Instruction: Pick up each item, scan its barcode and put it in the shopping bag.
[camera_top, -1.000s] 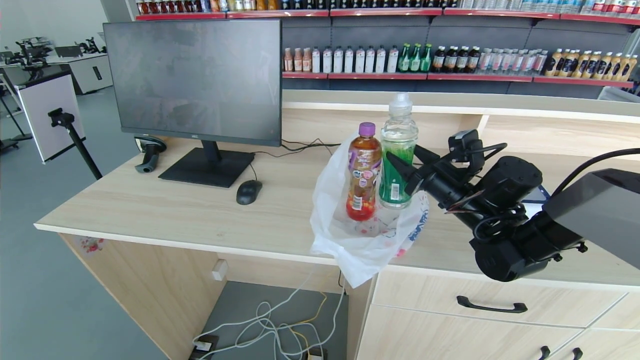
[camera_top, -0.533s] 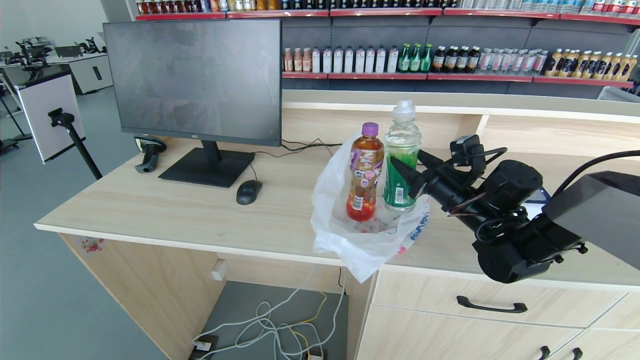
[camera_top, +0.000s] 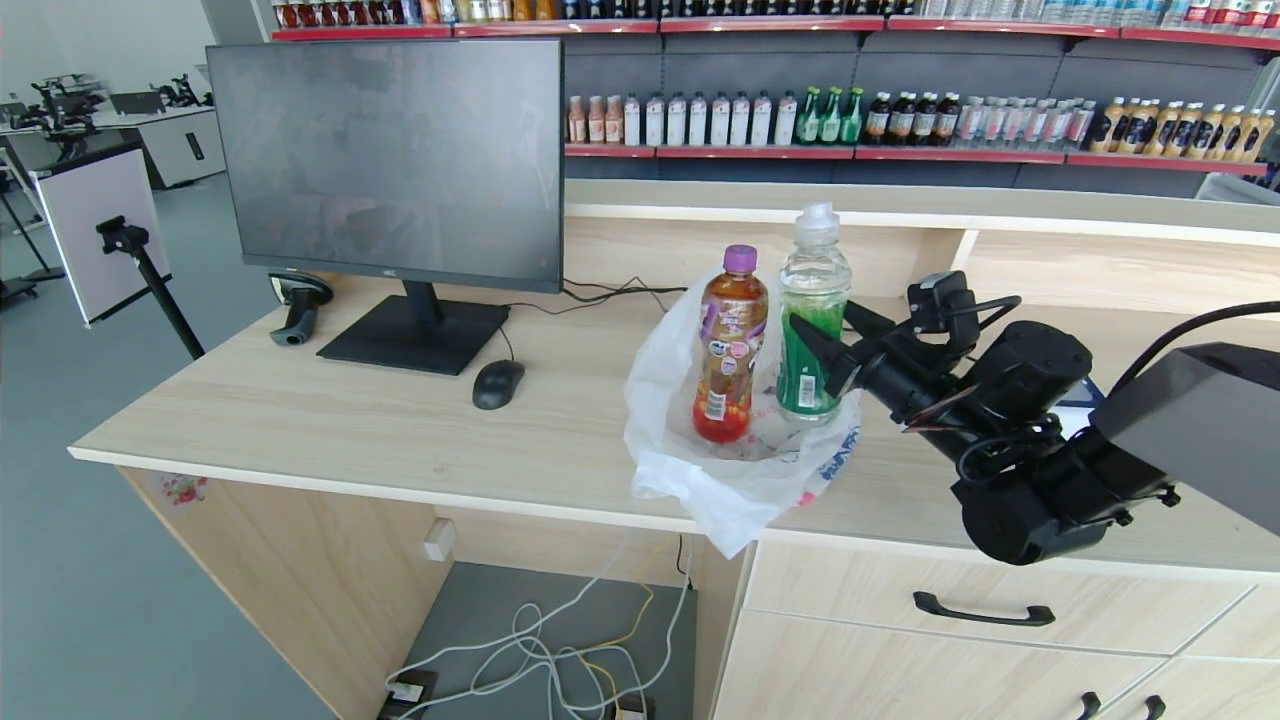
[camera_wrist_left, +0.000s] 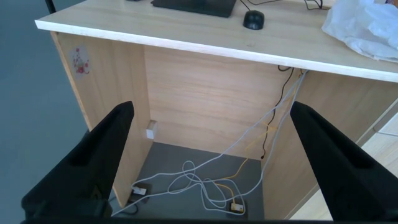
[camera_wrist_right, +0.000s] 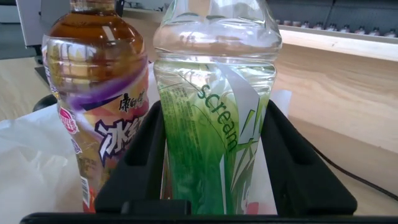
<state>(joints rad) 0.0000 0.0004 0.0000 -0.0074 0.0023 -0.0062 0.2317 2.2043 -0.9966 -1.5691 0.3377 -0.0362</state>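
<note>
Right end effector (camera_top: 815, 352): closed on the green bottle (camera_top: 815, 280), one finger on each side of its labelled lower body.
Left end effector (camera_wrist_left: 211, 109): fingers spread wide, holding nothing, low in front of the bench (camera_top: 350, 410).
Green bottle: in the open mouth of the bag (camera_top: 700, 480), just beside the tea bottle (camera_top: 730, 340) on its right. I could not tell whether its base was bearing on the bag's floor.
Axis: long axis near vertical, cap up and base down, with the barcode side turned toward the robot.
Step in hand: judged to be setting the bottle down in the bag.
Doing it well: lower it straight along its own axis and keep it upright. The tea bottle stood close enough that a sideways nudge could topple it. Let go only once the base is borne from below — not before. Then draw the fingers back the way the arm lay, away from the tea bottle and clear of the loose film.
</note>
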